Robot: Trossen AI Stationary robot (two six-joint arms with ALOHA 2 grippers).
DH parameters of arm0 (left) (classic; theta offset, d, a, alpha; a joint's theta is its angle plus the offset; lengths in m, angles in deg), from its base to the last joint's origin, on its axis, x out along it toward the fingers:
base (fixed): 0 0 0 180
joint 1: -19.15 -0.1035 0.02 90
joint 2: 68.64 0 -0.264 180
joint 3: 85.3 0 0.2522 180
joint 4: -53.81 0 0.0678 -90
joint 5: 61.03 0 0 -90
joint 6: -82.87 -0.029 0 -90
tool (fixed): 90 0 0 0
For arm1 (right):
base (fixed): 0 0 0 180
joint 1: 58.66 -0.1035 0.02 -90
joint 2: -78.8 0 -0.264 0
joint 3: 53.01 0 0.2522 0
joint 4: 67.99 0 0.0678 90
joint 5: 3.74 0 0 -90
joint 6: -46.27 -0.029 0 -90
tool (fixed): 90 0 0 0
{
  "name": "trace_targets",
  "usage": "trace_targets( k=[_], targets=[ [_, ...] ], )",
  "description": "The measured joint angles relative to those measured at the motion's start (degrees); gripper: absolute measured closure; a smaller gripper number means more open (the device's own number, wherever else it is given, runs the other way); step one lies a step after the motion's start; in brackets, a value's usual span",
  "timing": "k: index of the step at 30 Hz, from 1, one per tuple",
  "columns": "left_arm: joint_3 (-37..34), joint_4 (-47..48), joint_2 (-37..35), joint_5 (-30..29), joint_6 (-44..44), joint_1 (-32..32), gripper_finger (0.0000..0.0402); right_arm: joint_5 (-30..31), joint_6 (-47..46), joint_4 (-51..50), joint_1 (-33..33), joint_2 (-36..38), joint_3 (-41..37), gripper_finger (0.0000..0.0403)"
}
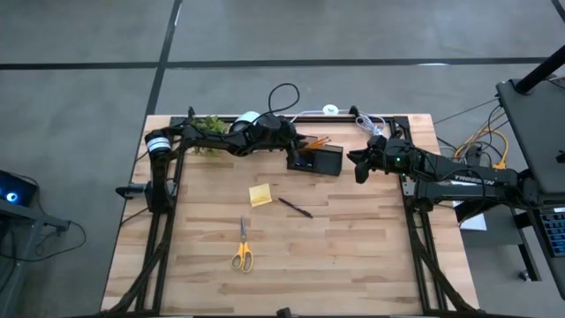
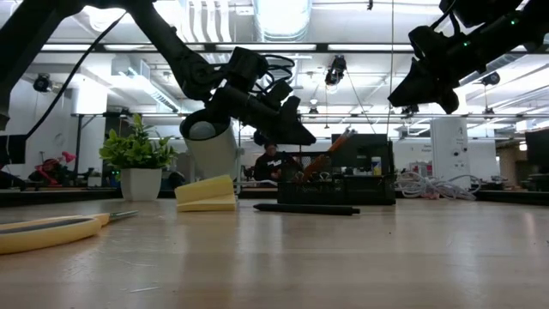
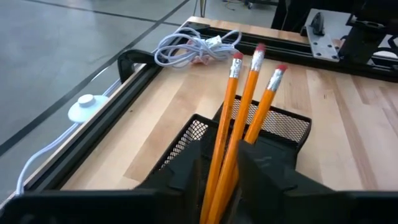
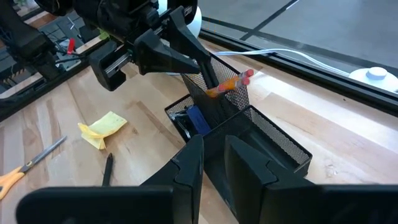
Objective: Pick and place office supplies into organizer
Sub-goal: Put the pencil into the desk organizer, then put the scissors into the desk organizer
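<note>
— Where are the pencils relative to you?

— The orange pencils (image 3: 239, 118) stand between the fingers of my left pincer (image 3: 217, 171), eraser ends up, long axis leaning away from me, tips down in the tall back section of the organizer (image 1: 320, 160). My fingers sit narrowly around them; whether they still pinch, I cannot tell.

— And your right pincer (image 4: 214, 162)?

— Narrow, empty, hovering just beside the organizer. The pen (image 1: 295, 208) on the surface lies about equally near both.

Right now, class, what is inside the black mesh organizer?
Three orange pencils stand in the organizer's tall section, between the left gripper's fingers. A blue piece lies in a lower compartment. The bottoms are hidden.
</note>
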State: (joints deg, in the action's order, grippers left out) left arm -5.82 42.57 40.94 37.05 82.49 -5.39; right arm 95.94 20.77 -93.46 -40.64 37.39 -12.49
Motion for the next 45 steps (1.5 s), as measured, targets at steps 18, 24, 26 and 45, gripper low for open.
trace_targets(
  k=[18, 24, 26, 45],
  targets=[
    [0.0, -0.1, -0.6, -0.1, 4.5, 0.1, 0.0235, 0.0, 0.0, 0.0, 0.0, 0.0, 0.0, 0.0346],
    [0.0, -0.5, -3.0, 0.3, 4.5, 0.5, 0.0235, 0.0, 0.0, 0.0, 0.0, 0.0, 0.0, 0.0346],
    [0.0, -0.4, -4.2, 0.4, 4.5, 0.5, 0.0235, 0.0, 0.0, 0.0, 0.0, 0.0, 0.0, 0.0346],
    [0.0, 9.9, -17.9, 3.5, 4.5, 4.1, 0.0236, -0.5, -0.1, 0.0, 0.0, 0.0, 0.0, 0.0346]
  ],
)
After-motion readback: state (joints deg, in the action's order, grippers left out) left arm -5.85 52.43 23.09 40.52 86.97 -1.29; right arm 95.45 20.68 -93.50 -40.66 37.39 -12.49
